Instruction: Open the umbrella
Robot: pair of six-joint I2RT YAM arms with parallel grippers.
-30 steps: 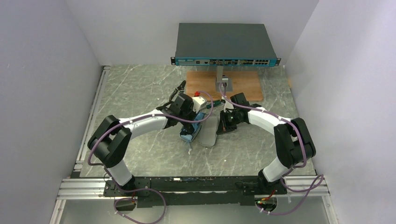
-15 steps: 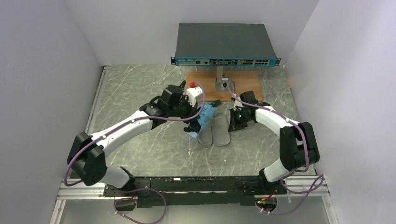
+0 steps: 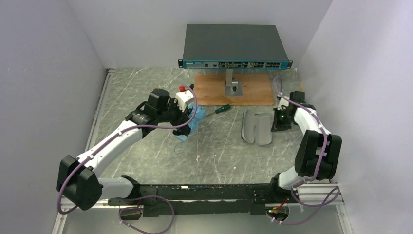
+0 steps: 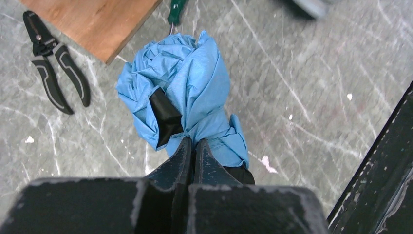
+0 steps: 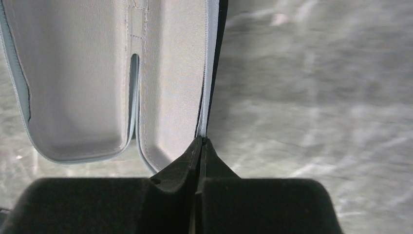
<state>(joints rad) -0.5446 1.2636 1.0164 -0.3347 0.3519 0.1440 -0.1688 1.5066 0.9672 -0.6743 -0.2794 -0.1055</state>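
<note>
Left pincer point(image 4: 193, 146): shut tight on the umbrella point(image 4: 192, 68), nipping a fold of sky-blue cloth at the near end of the bundle. Furled and crumpled, not opened out, with a black strip showing among the folds on its left flank. Placed left of centre on the bench point(image 3: 146, 92), under the left wrist and just short of the wooden board point(image 3: 253, 92). Cannot tell from either view whether resting on the stone or held just above it.

Beyond the bundle in the left wrist view: black-handled pliers point(image 4: 56, 73), flat on the stone, handles spread, just beside the board's corner. Also a green screwdriver point(image 3: 223, 108), near the board's front edge and between the two pincers in the top view.

Right pincer point(image 5: 200, 144): closed as well, clamped on the rim of a case point(image 5: 165, 73), gripping the outer edge of its right-hand half. Opened flat like a clamshell, pale grey lining upward, both halves side by side, dark outer shell just visible along the gripped edge. Lying right of centre on the bench, well apart from the umbrella, with the screwdriver in the gap between them. Stone beside it blurred in the right wrist view.

At the back: a switch point(image 3: 236, 46), raised on a post standing on the board.
</note>
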